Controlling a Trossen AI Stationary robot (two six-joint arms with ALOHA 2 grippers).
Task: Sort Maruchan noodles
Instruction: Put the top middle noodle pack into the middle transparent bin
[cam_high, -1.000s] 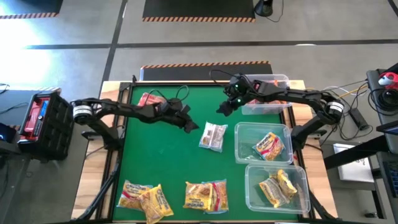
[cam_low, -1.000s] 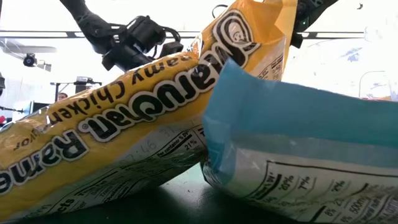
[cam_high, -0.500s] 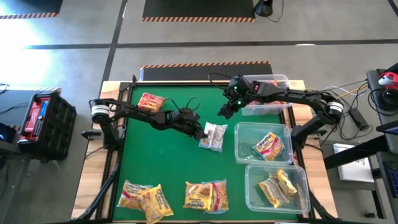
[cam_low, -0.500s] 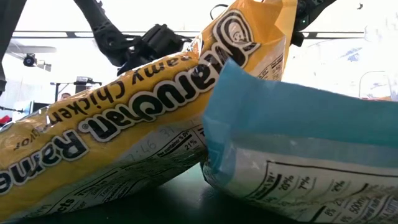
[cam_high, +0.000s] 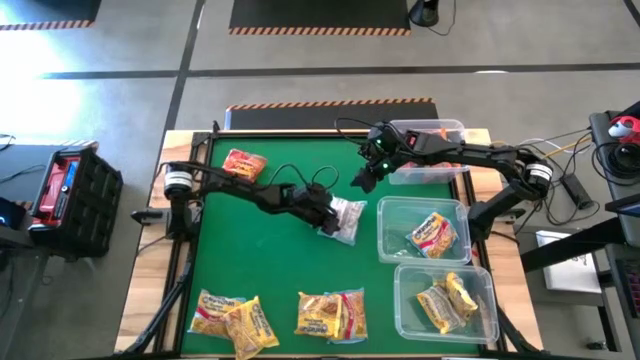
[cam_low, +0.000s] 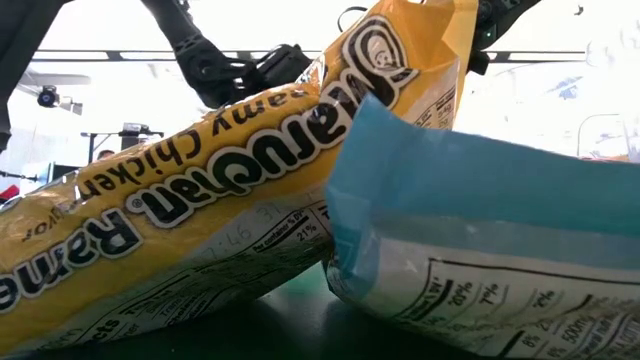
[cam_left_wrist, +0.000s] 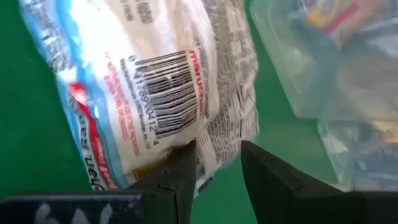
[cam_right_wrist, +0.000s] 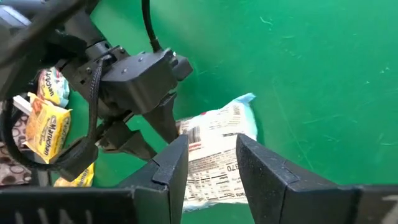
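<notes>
A white and blue Maruchan packet (cam_high: 350, 220) lies flat on the green table, barcode side up (cam_left_wrist: 155, 81). My left gripper (cam_high: 328, 211) is low at the packet's left end, open, and the packet's edge (cam_left_wrist: 219, 148) reaches between its fingertips. My right gripper (cam_high: 361, 176) hovers higher on the far side of that packet, open and empty (cam_right_wrist: 211, 163). A red packet (cam_high: 243, 163) lies at the far left. Yellow packets (cam_high: 230, 318) and a yellow and blue pair (cam_high: 331, 314) lie along the near edge. My left gripper's fingers (cam_left_wrist: 177, 177) slant down from the table's left, one on either side of the edge of the packet's left end (cam_right_wrist: 184, 132). I cannot tell whether they touch it. The packet lies flat on the table.
Three clear bins stand along the right side: a far one (cam_high: 432, 168) under the right arm and two nearer ones (cam_high: 392, 222), (cam_high: 408, 300) holding yellow packets. In the low view a yellow packet (cam_low: 200, 200) and a blue one (cam_low: 480, 230) fill the picture.
My left gripper has moved toward the table's right edge and down, from a short way off to the left end of the white and blue packet. The red packet, partly hidden under the arm before, now shows more fully.
</notes>
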